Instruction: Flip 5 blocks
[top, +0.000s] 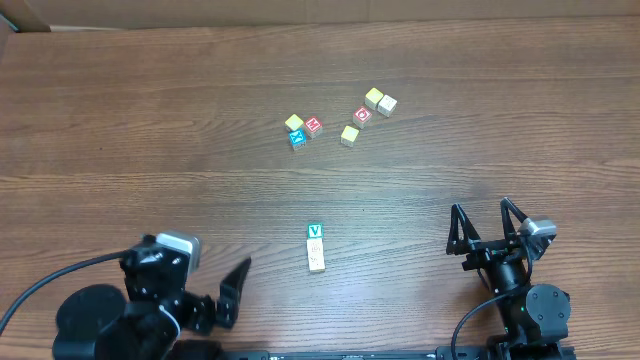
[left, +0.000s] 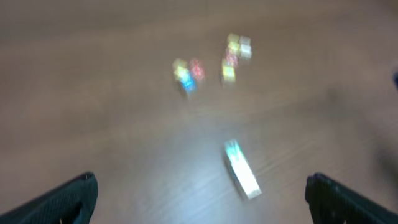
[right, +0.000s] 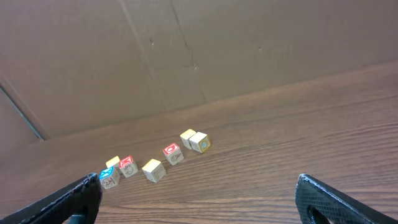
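Several small blocks lie in a loose cluster at the far middle of the table: a yellow one (top: 294, 122), a blue one (top: 297, 139), a red one (top: 314, 126), another yellow (top: 349, 135), a red "O" (top: 363, 114) and a pale pair (top: 380, 101). Nearer, a green "V" block (top: 315, 232) heads a short row with pale blocks (top: 317, 258) in front of it. My left gripper (top: 232, 292) is open, high at the front left, left of that row (left: 242, 169). My right gripper (top: 482, 208) is open at the front right, empty, facing the cluster (right: 153, 170).
The wooden table (top: 120, 120) runs to a cardboard wall (right: 186, 50) at the back. The left wrist view is blurred, and a black cable (top: 50, 285) trails from the left arm.
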